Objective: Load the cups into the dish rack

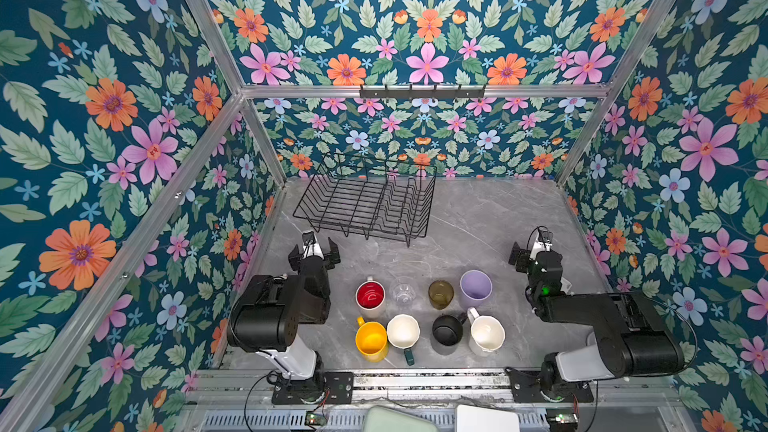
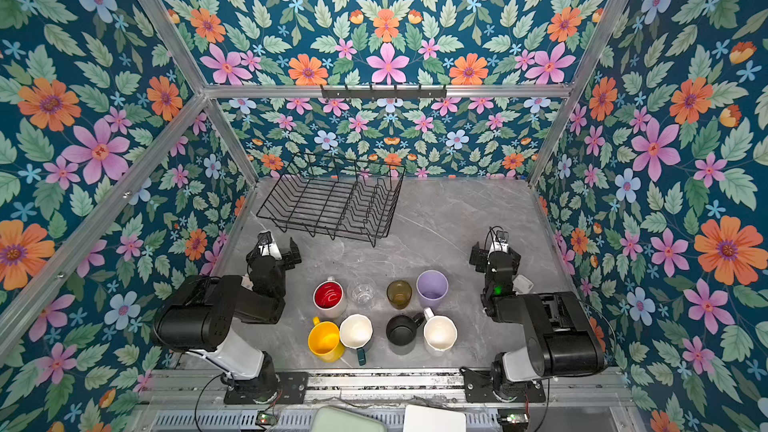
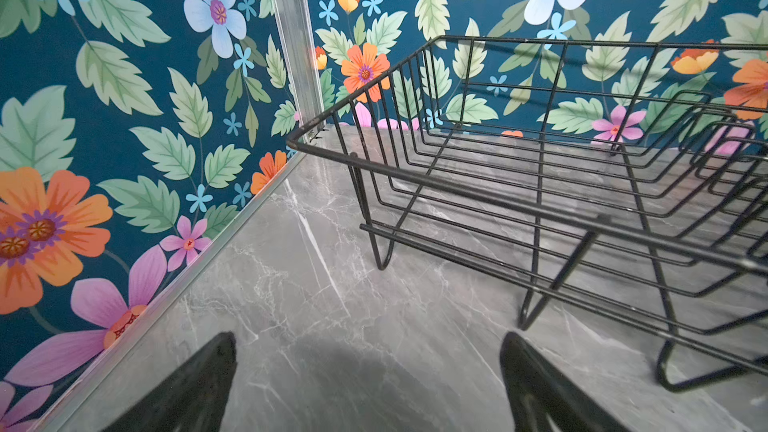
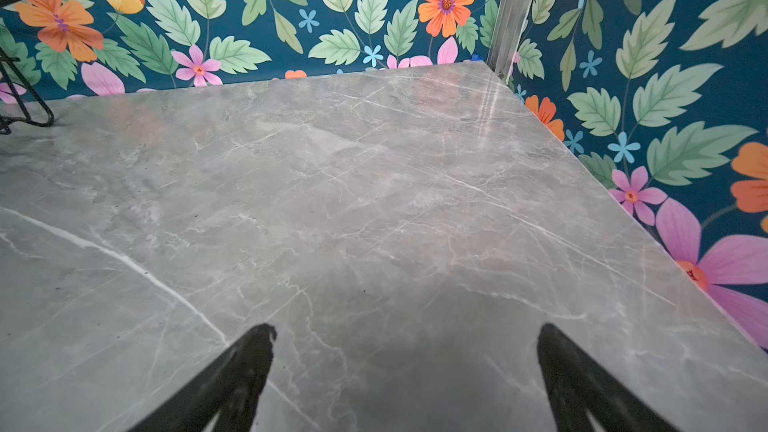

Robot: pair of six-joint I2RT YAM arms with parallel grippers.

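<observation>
Our left claw (image 3: 368,351) and right claw (image 4: 405,332) hang spread, empty; the red-lined mug (image 1: 370,295) stands on the table.

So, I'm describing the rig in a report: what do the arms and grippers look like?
The left arm and right arm are alike: bulky black joint housings, a white lower link, thin black cables looping alongside. A green light glows on the right one. The left gripper and right gripper each have two black, tapered fingers.
</observation>
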